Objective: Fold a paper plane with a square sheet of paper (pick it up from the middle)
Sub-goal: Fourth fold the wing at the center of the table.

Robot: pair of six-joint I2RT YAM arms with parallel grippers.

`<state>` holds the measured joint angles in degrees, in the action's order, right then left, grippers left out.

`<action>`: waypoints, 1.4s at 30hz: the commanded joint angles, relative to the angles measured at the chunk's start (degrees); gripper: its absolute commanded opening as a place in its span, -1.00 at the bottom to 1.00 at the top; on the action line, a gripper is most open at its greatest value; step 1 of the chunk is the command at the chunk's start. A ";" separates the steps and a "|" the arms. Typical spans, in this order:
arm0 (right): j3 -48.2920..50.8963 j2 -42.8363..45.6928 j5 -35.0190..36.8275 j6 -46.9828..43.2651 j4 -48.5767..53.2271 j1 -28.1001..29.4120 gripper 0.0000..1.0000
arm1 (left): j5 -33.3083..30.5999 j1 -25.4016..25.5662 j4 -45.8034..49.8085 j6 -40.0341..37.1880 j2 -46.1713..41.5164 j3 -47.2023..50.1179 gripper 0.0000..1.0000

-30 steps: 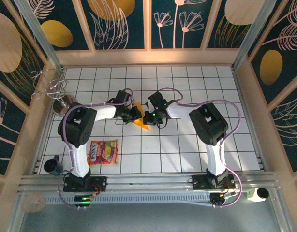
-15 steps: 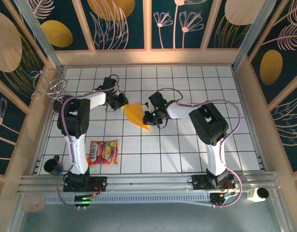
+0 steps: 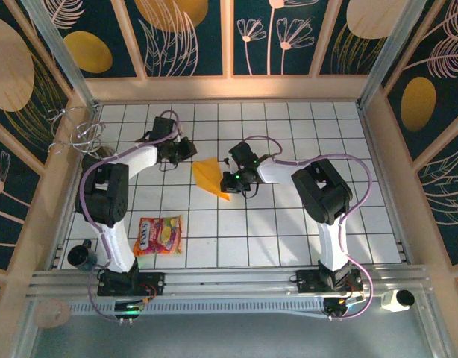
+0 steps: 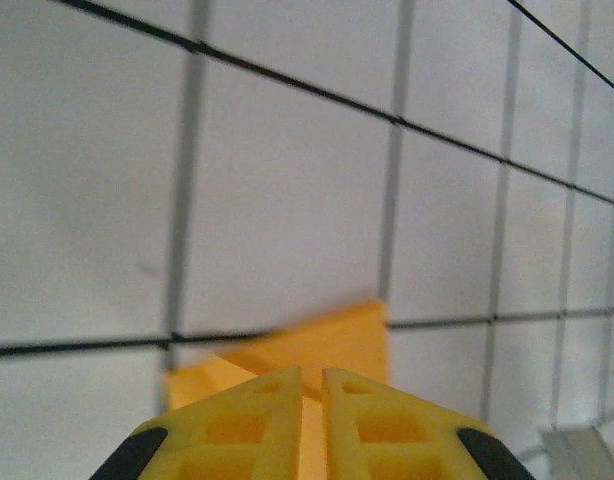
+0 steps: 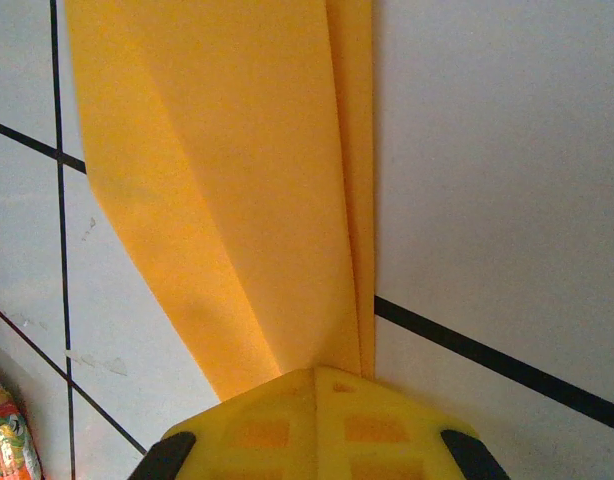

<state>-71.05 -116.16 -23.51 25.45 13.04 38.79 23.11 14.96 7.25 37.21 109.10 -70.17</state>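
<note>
Left gripper (image 3: 186, 149): has backed away leftward, fingers almost together on nothing | folded orange paper (image 3: 208, 175): mid-table, between both arms | right gripper (image 5: 317, 372): still pinching its pointed end | likely crease finished, next fold pending

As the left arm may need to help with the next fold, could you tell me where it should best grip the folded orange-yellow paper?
Probably the wide free end of the folded orange-yellow paper, from the left, where the left fingers face it. The right fingers pinch its narrow pointed end, and the thin edge suits a pinch.
</note>
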 commanded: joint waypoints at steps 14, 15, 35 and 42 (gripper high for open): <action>0.28 -0.32 -0.66 0.35 2.97 -2.36 -0.97 | -2.73 5.44 0.22 3.89 8.37 1.43 -0.78; -0.31 0.45 -1.87 0.62 1.70 -2.64 -0.97 | -3.33 5.43 0.38 4.16 8.55 1.65 -0.79; -12.83 -7.64 -5.76 1.68 3.56 -1.93 -1.00 | -8.97 5.43 4.95 4.90 11.07 1.55 -0.80; -11.90 -8.53 -5.48 -0.57 5.88 -1.71 -1.00 | -10.07 5.45 6.23 4.79 12.07 1.59 -0.79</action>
<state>-83.09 -123.83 -29.76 26.87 15.57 36.53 19.38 20.69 6.68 41.67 116.73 -70.06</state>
